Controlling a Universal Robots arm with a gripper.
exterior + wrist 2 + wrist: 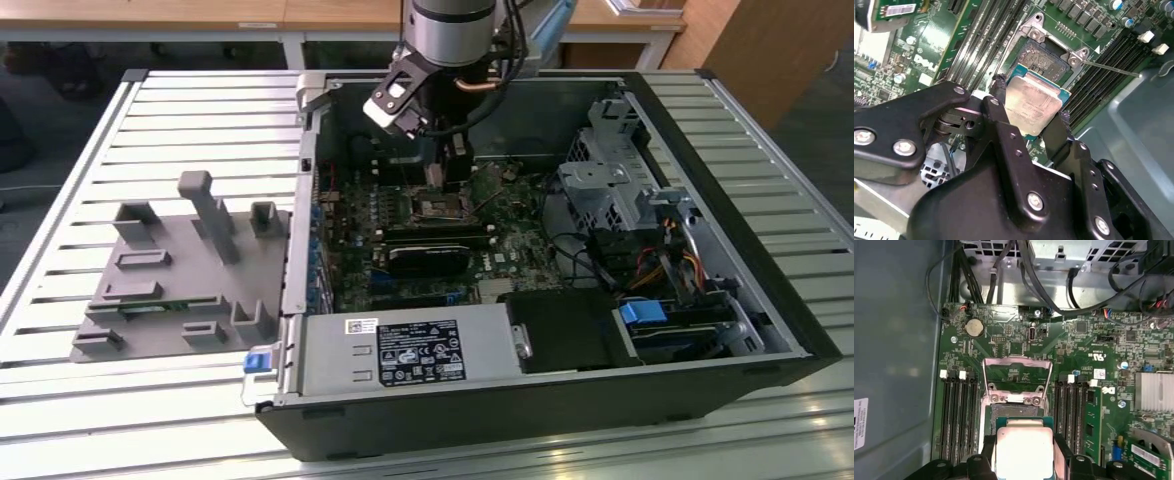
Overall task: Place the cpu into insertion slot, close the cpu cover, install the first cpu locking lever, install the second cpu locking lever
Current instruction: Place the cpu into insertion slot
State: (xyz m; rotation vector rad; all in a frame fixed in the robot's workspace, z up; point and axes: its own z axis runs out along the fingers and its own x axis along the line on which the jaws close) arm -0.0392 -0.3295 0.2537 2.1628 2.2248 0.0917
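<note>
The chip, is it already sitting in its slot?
No, the tool holds the chip up off the slot, which lies bare.

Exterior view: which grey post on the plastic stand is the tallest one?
The thin post in the middle of the grey stand. It rises above the wide block on the exterior view's left and the short stub on its right.

Lab workshop, slatted metal table (pixel 174 120), wooden desks (pixel 200 14)

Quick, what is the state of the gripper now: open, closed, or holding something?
Gripper: closed on the cpu, gripped at two opposite edges, close to the insertion slot.
</note>
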